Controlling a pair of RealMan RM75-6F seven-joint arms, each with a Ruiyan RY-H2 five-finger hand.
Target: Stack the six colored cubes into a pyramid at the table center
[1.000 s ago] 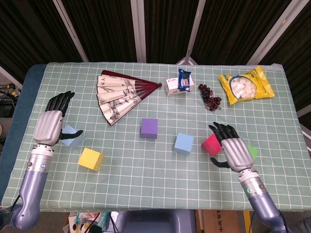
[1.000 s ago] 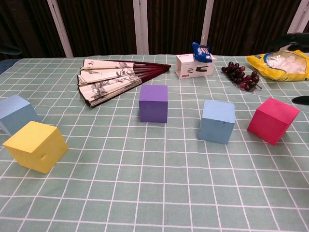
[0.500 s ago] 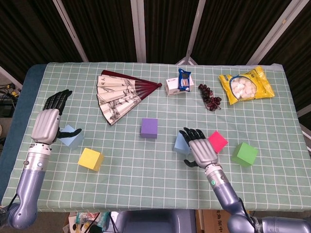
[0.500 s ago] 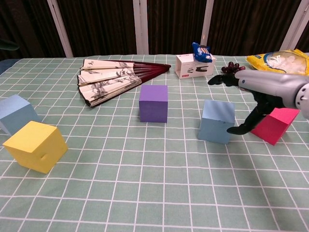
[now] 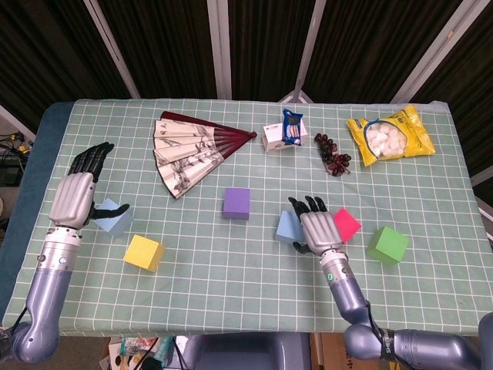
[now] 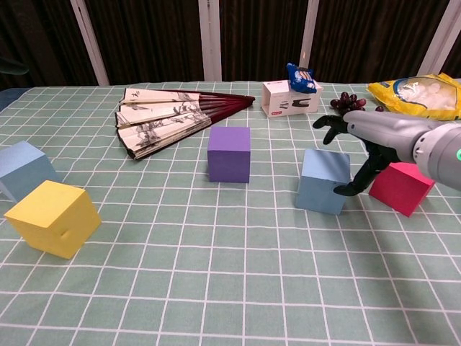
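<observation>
Six cubes lie scattered on the green checked cloth. A light blue cube [image 5: 113, 217] [image 6: 25, 169] and a yellow cube [image 5: 144, 252] [image 6: 54, 218] sit at the left. The purple cube [image 5: 237, 203] [image 6: 229, 153] stands near the middle. Right of it are a blue cube [image 5: 287, 225] [image 6: 323, 181], a red cube [image 5: 347, 224] [image 6: 402, 187] and a green cube [image 5: 387, 244]. My right hand [image 5: 318, 229] [image 6: 371, 137] is open, fingers spread over the blue cube's right side, thumb at its right face. My left hand [image 5: 77, 194] hovers open beside the light blue cube.
A spread paper fan [image 5: 192, 150] [image 6: 169, 117] lies at the back left. A small white box [image 5: 279, 135] [image 6: 289, 98] with a blue packet, dark grapes [image 5: 333, 154] [image 6: 359, 110] and a yellow snack bag [image 5: 389, 135] [image 6: 421, 95] line the back.
My right hand came in from the right, leaving the red cube, and now sits against the blue cube. The green cube is uncovered. The left hand barely moved.
</observation>
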